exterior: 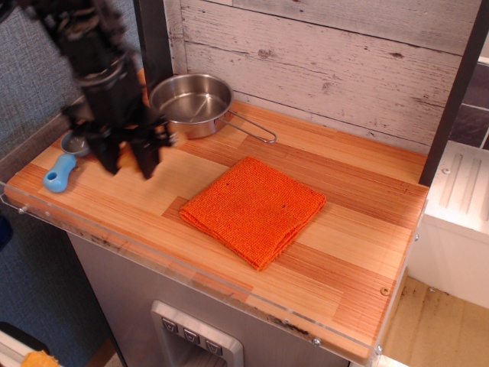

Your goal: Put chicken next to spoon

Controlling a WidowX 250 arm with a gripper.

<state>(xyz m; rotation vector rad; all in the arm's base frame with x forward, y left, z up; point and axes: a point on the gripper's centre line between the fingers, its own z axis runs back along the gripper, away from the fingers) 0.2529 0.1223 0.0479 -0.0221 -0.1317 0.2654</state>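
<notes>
A: The wooden table fills the shot, plank wall behind it, and the black arm comes in from the upper left, heavily blurred.

B: Next in size, the orange woven cloth, folded, lying flat mid-table with nothing on it. Well apart from the arm.

A: Then the steel pan at the back by the wall, wire handle pointing right along the boards. It sits just right of the arm.

B: And the gripper itself, fingers pointing down over the left part of the table, between the pan and the front edge. How does it stand?

A: The two dark fingers sit close together with a sliver of orange-tan showing between them. That looks like the chicken, pinched there and held above the boards, though the blur leaves its shape unclear.

B: So the chicken is up in the gripper, left side of the table.

A: Right, and smallest of all, the spoon lies just left of the gripper near the table's left edge, blue handle toward the front, grey bowl partly hidden behind the arm.
</notes>
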